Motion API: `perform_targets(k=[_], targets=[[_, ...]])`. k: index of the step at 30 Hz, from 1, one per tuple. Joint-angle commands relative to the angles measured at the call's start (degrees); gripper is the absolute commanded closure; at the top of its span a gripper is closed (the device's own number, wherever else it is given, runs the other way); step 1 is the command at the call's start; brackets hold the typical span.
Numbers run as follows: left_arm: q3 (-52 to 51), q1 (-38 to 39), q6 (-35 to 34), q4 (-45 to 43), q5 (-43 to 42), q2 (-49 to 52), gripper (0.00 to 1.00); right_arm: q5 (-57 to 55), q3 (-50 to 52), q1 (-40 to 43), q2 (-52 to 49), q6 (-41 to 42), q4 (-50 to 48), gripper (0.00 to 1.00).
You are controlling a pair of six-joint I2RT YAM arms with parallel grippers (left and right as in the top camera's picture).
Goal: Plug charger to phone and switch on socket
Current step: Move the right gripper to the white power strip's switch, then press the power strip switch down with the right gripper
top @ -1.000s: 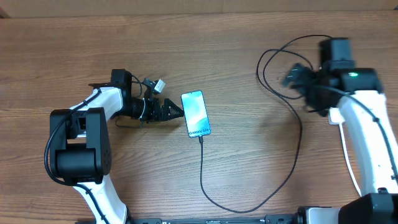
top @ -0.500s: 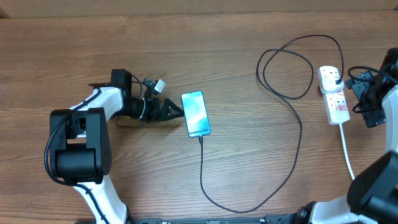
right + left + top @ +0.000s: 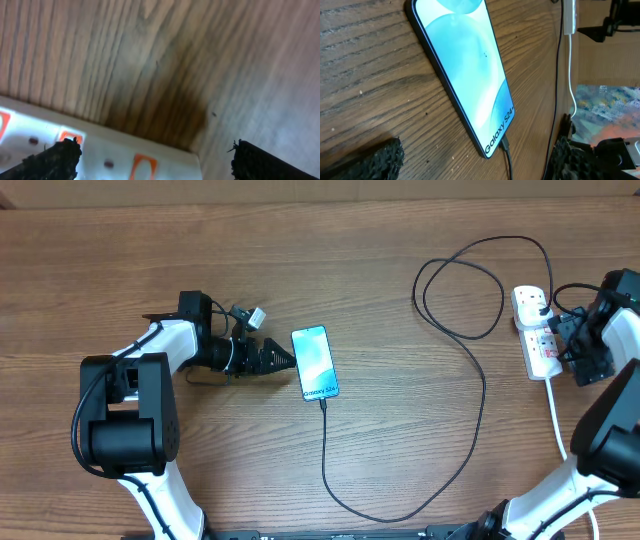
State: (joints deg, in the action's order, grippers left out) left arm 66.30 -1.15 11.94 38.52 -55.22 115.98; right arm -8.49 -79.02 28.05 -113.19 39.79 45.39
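The phone [image 3: 315, 363] was laid toward 9 o'clock of the table [image 3: 380, 240], with the charger [image 3: 484, 395] plugged in at its 6 o'clock end. The left gripper [image 3: 284, 360] was held spread wide at its 9 o'clock. The right gripper [image 3: 566, 345], equally spread, was held at 3 o'clock of the socket [image 3: 536, 330].

phone [image 3: 315, 363]: flat, lit light-blue screen up, centre-left | charger [image 3: 324, 445]: thin black cable, tip in phone's near edge, loops rightward, white plug in socket's far outlet | socket [image 3: 535, 330]: white strip, red markings, far right
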Motion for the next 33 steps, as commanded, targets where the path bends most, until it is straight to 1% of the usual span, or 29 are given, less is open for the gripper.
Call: perform_targets(k=[1,5,13,15,23,33], targets=[[-0.44,-0.22,-0.81,-0.26,7.89,1.01,0.00,-1.11,-0.81,0.09,-2.05,-2.38,-2.58,0.00],[-0.44,-0.22,-0.81,-0.28,7.89,1.01,0.00,-0.20,-0.81,0.09,-3.82,-3.93,-4.20,0.00],[-0.44,-0.22,-0.81,-0.28,7.89,1.01,0.00,8.07,-0.81,0.09,-4.61,-10.12,-7.13,0.00],[-0.44,-0.22,-0.81,-0.28,7.89,1.01,0.00,9.53,-0.81,0.09,-4.61,-10.34,-7.69,0.00],[-0.44,-0.22,-0.81,-0.28,7.89,1.01,0.00,13.84,-0.81,0.07,-4.61,-11.85,-4.96,0.00],[-0.44,-0.22,-0.81,-0.26,7.89,1.01,0.00,13.79,-0.81,-0.46,-4.61,-12.74,-2.67,0.00]])
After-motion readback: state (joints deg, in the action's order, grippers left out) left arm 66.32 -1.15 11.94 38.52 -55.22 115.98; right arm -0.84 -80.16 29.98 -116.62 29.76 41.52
